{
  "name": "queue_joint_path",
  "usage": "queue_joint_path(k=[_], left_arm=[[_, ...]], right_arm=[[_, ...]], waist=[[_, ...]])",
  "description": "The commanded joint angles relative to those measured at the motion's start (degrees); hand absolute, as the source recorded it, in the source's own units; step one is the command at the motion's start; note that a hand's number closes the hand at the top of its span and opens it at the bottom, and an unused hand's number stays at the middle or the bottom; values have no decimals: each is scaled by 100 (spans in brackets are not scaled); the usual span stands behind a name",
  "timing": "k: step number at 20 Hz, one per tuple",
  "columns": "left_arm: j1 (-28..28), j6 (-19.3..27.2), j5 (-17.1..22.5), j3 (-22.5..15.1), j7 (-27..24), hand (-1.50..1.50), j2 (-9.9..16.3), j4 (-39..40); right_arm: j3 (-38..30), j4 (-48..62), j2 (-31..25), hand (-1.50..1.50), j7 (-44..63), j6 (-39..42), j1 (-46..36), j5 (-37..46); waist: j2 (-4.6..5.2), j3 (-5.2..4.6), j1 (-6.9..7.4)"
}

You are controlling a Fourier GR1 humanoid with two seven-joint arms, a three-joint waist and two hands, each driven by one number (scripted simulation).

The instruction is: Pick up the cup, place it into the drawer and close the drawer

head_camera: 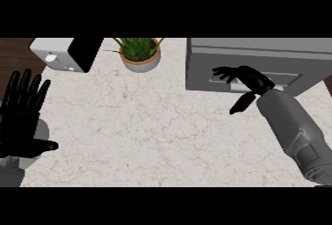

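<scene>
My right robot hand [250, 79] is at the front of the grey drawer unit [259, 55] in the far right corner of the tabletop [156, 123]. Its fingers [224, 72] are spread and bent slightly toward the recessed drawer front [285, 81], overlapping it; contact cannot be confirmed from this angle. The thumb points down and back toward me, apart from the fingers, pinching nothing. The drawer front appears flush with the unit. The cup is not visible anywhere on the tabletop or in either hand, so I cannot tell where it is. My left robot hand [23, 118] rests at the left edge of the view, fingers straight and up, thumb out to the side, holding nothing. At the far edge stand a potted plant [139, 50] in a light pot and, left of it, a white and black appliance [65, 52], well apart from both hands.
</scene>
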Motion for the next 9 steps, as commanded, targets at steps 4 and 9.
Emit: queue_joint_path(k=[4, 9], left_arm=[[-275, 2, -53, -19, 170, -150, 31, -8], [-86, 20, -236, -51, -57, -150, -108, 51]], right_arm=[[-367, 625, -472, -150, 332, -59, -540, -124], [-241, 755, -441, -150, 248, -164, -546, -2]], waist=[[201, 49, 166], [161, 42, 137]])
